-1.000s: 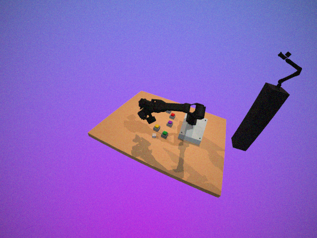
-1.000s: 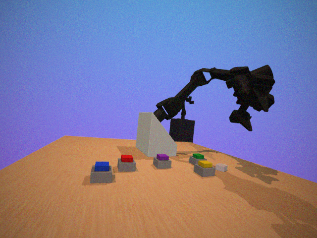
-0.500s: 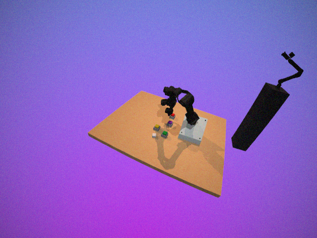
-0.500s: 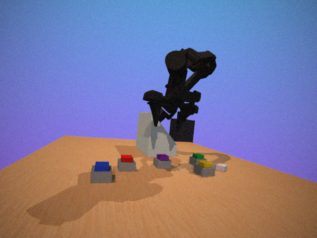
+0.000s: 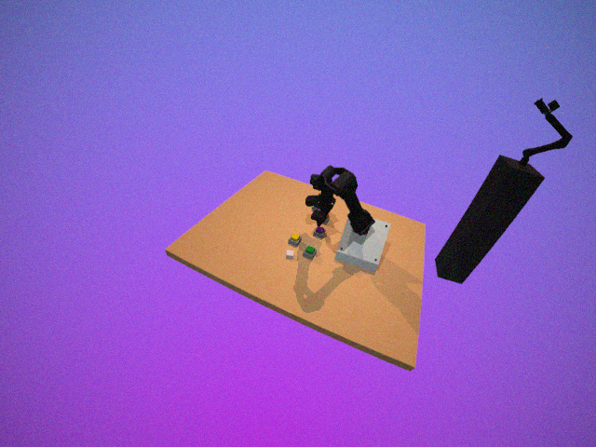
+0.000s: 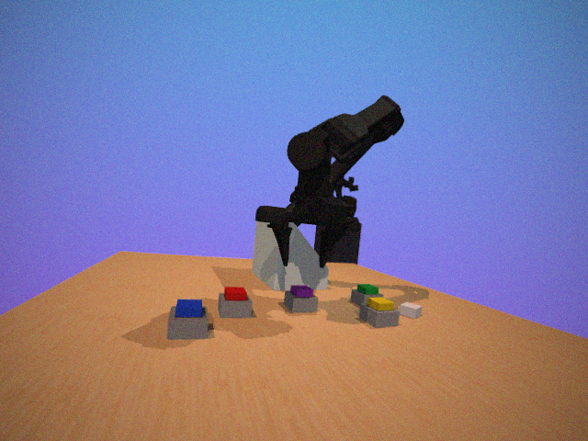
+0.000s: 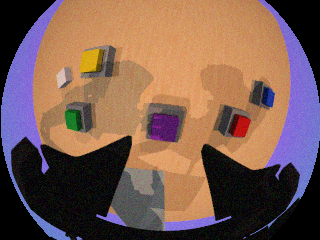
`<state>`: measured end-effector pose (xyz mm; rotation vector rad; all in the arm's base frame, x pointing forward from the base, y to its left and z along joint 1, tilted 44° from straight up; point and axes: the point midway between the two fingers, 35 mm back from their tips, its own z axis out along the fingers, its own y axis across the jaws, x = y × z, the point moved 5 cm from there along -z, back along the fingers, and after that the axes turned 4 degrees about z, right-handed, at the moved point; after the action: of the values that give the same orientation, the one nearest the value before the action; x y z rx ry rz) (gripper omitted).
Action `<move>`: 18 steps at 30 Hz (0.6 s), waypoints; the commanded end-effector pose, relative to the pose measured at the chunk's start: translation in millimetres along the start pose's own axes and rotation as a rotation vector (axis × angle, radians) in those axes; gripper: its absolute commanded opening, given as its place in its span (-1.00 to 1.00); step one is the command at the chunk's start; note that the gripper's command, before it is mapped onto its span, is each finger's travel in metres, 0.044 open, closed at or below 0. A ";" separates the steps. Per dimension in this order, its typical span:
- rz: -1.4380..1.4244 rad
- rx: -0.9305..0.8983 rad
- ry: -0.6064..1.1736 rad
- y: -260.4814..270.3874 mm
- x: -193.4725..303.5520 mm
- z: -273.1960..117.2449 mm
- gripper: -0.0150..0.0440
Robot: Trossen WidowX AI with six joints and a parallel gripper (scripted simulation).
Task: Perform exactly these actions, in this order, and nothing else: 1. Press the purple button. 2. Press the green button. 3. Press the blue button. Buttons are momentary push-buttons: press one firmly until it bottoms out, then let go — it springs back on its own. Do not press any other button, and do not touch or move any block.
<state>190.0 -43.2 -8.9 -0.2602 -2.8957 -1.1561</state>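
The purple button (image 5: 319,231) (image 6: 301,291) (image 7: 165,127) sits on its grey base with its cap raised. My gripper (image 6: 303,265) (image 7: 168,145) points down above it, fingers apart with nothing between them; the tips are clear of the cap in the exterior view. The green button (image 5: 309,250) (image 6: 367,288) (image 7: 73,120) stands to the left in the wrist view, cap raised. The blue button (image 6: 188,308) (image 7: 268,97) is at the far right there, cap raised; the arm mostly hides it in the top view.
The red button (image 6: 235,293) (image 7: 240,126) stands between the purple and blue ones. The yellow button (image 5: 294,237) (image 6: 380,304) (image 7: 92,60) and a white block (image 5: 290,254) (image 6: 411,310) (image 7: 64,78) are near the green one. The pale arm base (image 5: 356,257) is behind the purple button.
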 end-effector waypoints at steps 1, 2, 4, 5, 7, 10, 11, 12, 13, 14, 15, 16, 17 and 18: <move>0.011 -0.012 0.003 1.4 4.6 14.6 0.06; 0.011 -0.012 0.003 1.4 4.6 14.6 -0.03; 0.011 -0.012 0.003 1.4 4.6 14.6 -0.20; 0.011 -0.012 0.003 1.4 4.6 14.6 -0.29; 0.011 -0.012 0.003 1.4 4.6 14.6 -0.42; 0.011 -0.012 0.003 1.4 4.6 14.6 -0.42; 0.011 -0.012 0.003 1.4 4.6 14.6 -0.42; 0.011 -0.012 0.003 1.4 4.6 14.6 -0.42; 0.011 -0.012 0.003 1.4 4.6 14.6 -0.42; 0.011 -0.012 0.003 1.4 4.6 14.6 -0.42; 0.011 -0.012 0.003 1.3 4.5 14.9 -0.42; 0.011 -0.012 0.002 1.3 4.5 15.7 -0.42; 0.011 -0.012 0.002 1.3 4.4 17.1 -0.42; 0.011 -0.012 0.002 1.3 4.3 18.7 -0.42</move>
<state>187.9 -32.2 -19.2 -0.2686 -2.8912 -1.1619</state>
